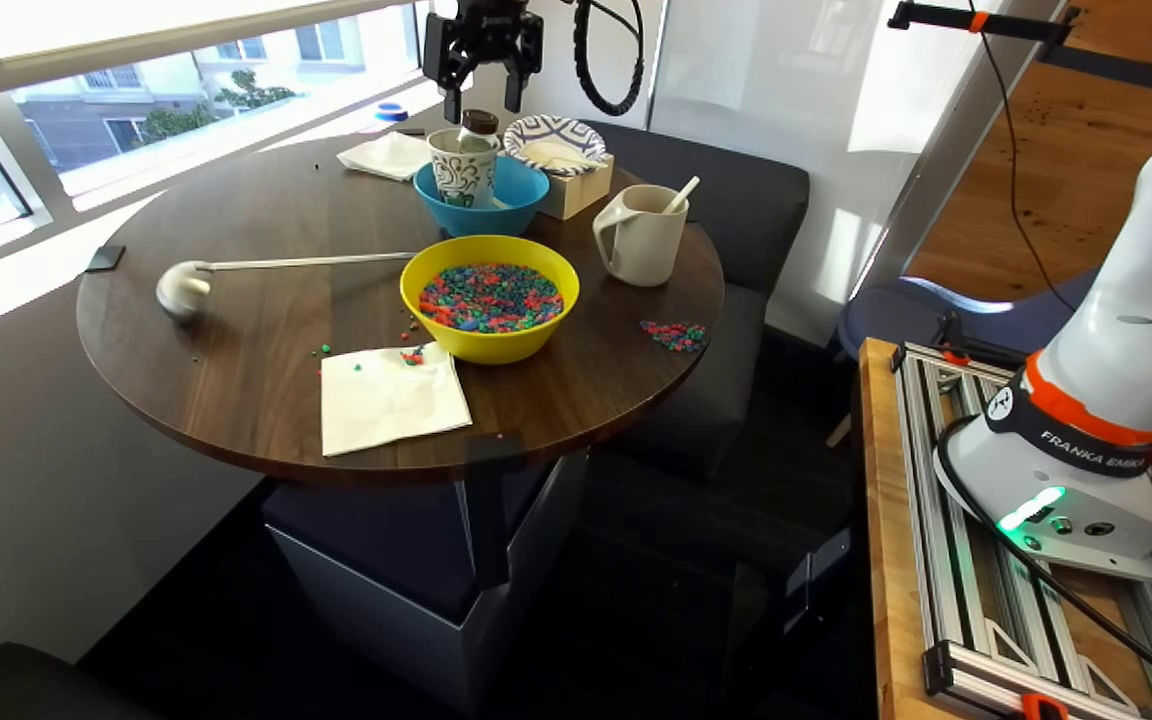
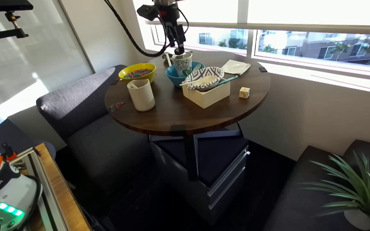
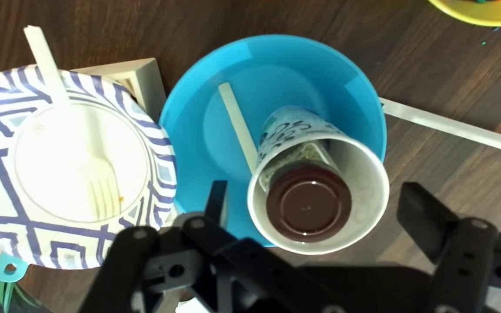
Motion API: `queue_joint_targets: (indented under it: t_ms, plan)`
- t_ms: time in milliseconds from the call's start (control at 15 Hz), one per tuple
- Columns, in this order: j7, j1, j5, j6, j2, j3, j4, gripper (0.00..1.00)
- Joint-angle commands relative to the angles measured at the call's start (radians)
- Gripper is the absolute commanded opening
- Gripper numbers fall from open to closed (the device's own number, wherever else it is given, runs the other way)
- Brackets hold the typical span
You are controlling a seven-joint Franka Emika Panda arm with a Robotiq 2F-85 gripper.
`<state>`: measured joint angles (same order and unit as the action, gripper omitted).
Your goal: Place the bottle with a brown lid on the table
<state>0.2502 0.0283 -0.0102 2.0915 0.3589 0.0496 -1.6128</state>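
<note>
The bottle with a brown lid stands inside a patterned paper cup, which sits tilted in a blue bowl on the round brown table. In the wrist view its round lid faces up, and part of its clear body with greenish contents shows inside the cup. My gripper is open and empty just above the cup. In the wrist view its fingers lie on either side of the cup rim. In an exterior view the top of the bottle shows above the cup rim.
A yellow bowl of beads and a white jug stand near the blue bowl. A patterned paper bowl rests on a wooden box. A ladle and napkins lie on the table. A wooden cube sits near the edge.
</note>
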Motion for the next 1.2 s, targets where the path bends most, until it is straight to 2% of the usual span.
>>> queue_joint_targets:
  t_ms: [0,467,600,867,1067,1133]
  plan:
    - [-0.038,0.012,-0.033,0.015,0.005,-0.002,-0.003,1.0]
    - [-0.061,0.029,-0.058,0.04,0.002,-0.005,-0.023,1.0]
    - [-0.079,0.031,-0.078,0.032,0.004,-0.009,-0.025,0.96]
    - [-0.08,0.023,-0.078,0.06,0.007,-0.006,-0.037,0.94]
    - [-0.076,0.022,-0.079,0.113,0.01,-0.006,-0.044,0.8]
    - [-0.073,0.021,-0.076,0.124,0.013,-0.005,-0.044,0.81]
